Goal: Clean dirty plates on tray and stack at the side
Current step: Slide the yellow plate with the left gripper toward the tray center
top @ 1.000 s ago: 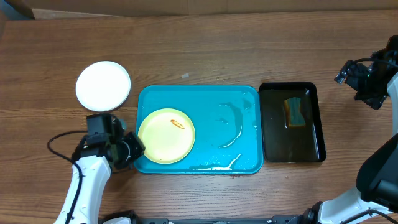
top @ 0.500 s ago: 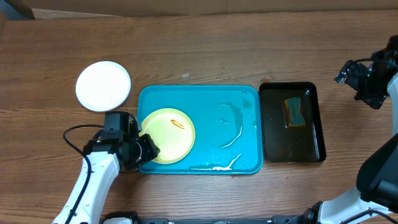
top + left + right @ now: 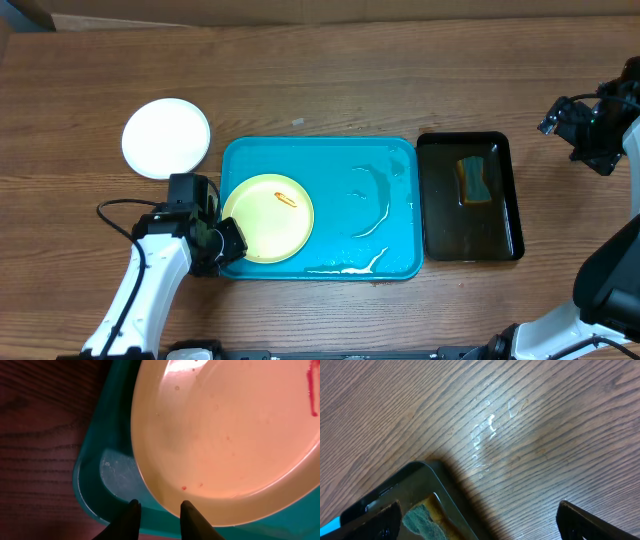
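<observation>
On the worktop (image 3: 320, 80), the turquoise tray (image 3: 390, 160) holds one pale yellow plate (image 3: 267, 218) at its 9 o'clock end, red smear (image 3: 285, 199) unwashed. A white plate (image 3: 166, 138) sits off the tray at 10 o'clock, looking clean. So I'd say the job is mostly done, with the yellow one left to scrub and stack.

The black tray (image 3: 465, 137) lies at 3 o'clock with the sponge (image 3: 474, 179) in it. The left gripper (image 3: 159, 506) is at the tray's 8 o'clock corner, jaws narrowly parted at the plate's rim, gripping nothing I can see. The right gripper (image 3: 477, 505) hovers beyond the black tray, jaws wide and empty.

From above I can't tell whether the white disc is one plate or two.
</observation>
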You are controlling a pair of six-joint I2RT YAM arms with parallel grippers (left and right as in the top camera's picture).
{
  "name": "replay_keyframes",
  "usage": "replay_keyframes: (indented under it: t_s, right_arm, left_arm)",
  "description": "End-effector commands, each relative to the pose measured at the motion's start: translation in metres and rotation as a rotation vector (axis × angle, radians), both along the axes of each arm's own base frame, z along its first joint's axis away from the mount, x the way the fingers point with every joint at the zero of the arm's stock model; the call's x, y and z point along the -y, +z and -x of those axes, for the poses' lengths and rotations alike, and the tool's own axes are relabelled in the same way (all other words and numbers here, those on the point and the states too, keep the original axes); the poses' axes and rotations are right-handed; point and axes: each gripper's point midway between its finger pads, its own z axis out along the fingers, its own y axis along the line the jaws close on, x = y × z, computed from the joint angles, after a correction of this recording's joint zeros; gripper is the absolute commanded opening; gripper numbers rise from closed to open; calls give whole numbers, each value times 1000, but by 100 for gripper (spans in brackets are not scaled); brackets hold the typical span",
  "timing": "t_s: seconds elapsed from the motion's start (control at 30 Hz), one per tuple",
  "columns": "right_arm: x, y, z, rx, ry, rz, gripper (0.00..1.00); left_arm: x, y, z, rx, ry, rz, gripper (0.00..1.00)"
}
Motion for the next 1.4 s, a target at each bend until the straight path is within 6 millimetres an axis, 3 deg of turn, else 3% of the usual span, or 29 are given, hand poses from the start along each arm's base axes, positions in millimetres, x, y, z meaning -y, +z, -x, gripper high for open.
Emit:
replay_keyframes:
  t_s: [0.0,0.17,0.37,0.53,0.77,0.93,1.3,1.37]
  right_arm:
    - [2,9,-4,28,-5,5,100]
    - [2,9,-4,28,-5,5,100]
    - [2,9,-4,28,-5,5,100]
    - [2,9,-4,28,-5,5,100]
    - [2,9,-4,28,-5,5,100]
    - [2,9,-4,28,-5,5,100]
    - [2,9,-4,28,-5,5,100]
    - [2,9,-4,28,-5,5,100]
  left_arm:
    - [-4,-11,6,-55,42,-22,29]
    - [-4,-25,10,-114,41,-22,24]
    - [6,-30,-4,-83,36,37,4]
    - [22,-22,-23,2,-3,130,6]
    - [27,-18,-46,102,-27,138,8]
    - [45,-14,-59,163,-75,135,8]
    - [75,3,-93,102,-154,32,12]
    - [75,3,-97,52,-173,18,18]
